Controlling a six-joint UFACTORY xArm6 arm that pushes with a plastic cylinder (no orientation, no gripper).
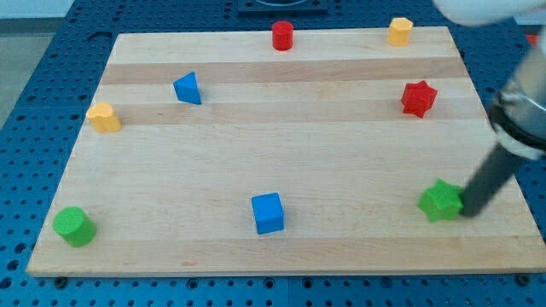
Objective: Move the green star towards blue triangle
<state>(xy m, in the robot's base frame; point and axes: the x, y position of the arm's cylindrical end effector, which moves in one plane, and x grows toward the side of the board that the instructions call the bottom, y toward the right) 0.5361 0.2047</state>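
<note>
Camera view: green star (440, 200) lies near the board's right bottom corner, well apart from the blue triangle (188, 88) at upper left. My tip (468, 213) stands just beside the star's right edge, seemingly touching; being a bare rod, it holds nothing. The blue cube (268, 213) lies below the direct line. Judged light, rigid, likely to slide freely yet spin on its points; push against its lower right flank, through centre
</note>
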